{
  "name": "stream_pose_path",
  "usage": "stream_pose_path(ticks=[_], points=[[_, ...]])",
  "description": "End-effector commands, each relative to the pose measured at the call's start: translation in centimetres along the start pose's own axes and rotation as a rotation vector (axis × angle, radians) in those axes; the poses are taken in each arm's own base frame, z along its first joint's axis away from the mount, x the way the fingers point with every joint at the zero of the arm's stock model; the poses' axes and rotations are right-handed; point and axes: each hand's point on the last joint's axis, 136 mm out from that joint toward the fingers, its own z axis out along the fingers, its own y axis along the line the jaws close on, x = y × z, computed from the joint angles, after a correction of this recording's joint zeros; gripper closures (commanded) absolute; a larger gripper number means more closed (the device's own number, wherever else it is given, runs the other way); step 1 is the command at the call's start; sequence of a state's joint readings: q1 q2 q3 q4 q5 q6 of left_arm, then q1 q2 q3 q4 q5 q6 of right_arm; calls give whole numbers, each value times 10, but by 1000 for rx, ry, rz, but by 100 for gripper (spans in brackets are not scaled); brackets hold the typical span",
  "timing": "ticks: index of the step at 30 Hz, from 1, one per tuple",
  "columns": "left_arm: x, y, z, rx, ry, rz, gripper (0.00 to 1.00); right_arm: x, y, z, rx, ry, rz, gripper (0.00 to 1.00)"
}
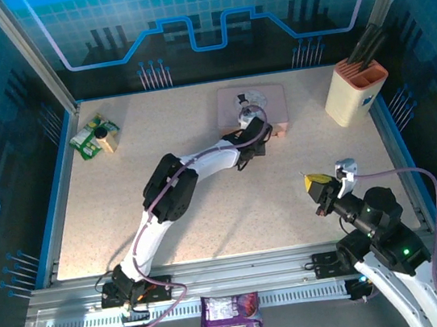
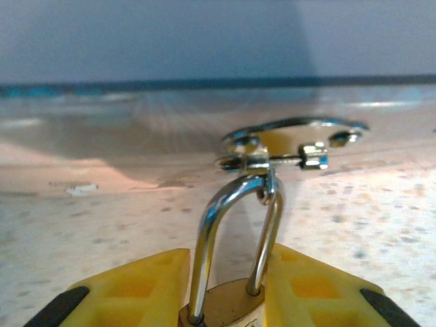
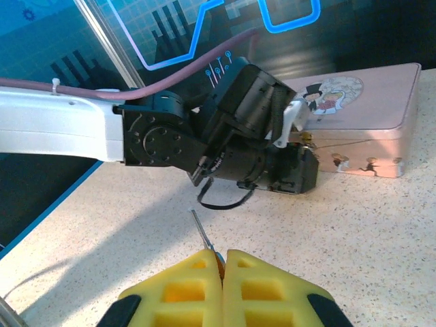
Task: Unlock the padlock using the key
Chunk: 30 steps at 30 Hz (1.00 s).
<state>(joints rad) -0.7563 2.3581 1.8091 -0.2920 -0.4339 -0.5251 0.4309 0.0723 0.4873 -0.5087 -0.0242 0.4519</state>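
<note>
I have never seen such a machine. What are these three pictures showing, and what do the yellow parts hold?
Two robot arms stand on a table. One picture is taken from above; the other two come from a camera on each wrist. The yellow parts are gripper fingers. The left gripper is closing on the small brass padlock, whose silvery shackle hooks a ring on the flat pink tin. The right gripper pinches the thin dark metal key. A cream knife block and a green packet also stand on the table.

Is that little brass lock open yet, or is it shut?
Shut, apparently: in the left wrist view both legs of the padlock's shackle enter the brass body, which the left gripper is closing on.
</note>
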Motion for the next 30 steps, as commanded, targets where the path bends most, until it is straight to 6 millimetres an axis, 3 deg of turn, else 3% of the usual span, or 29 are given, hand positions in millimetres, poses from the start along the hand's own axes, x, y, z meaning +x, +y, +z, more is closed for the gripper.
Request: stream_pose_path(ticks=[1, 17, 25, 30], points=[[-8, 38, -8, -76, -23, -45, 75, -3, 3, 3, -18, -12, 32, 100], [15, 136, -36, -187, -27, -162, 79, 0, 2, 21, -12, 51, 94, 100], [58, 172, -65, -218, 17, -159, 80, 6, 5, 36, -22, 116, 114, 100], [94, 194, -85, -236, 72, -182, 81, 22, 2, 50, -3, 221, 106, 100]])
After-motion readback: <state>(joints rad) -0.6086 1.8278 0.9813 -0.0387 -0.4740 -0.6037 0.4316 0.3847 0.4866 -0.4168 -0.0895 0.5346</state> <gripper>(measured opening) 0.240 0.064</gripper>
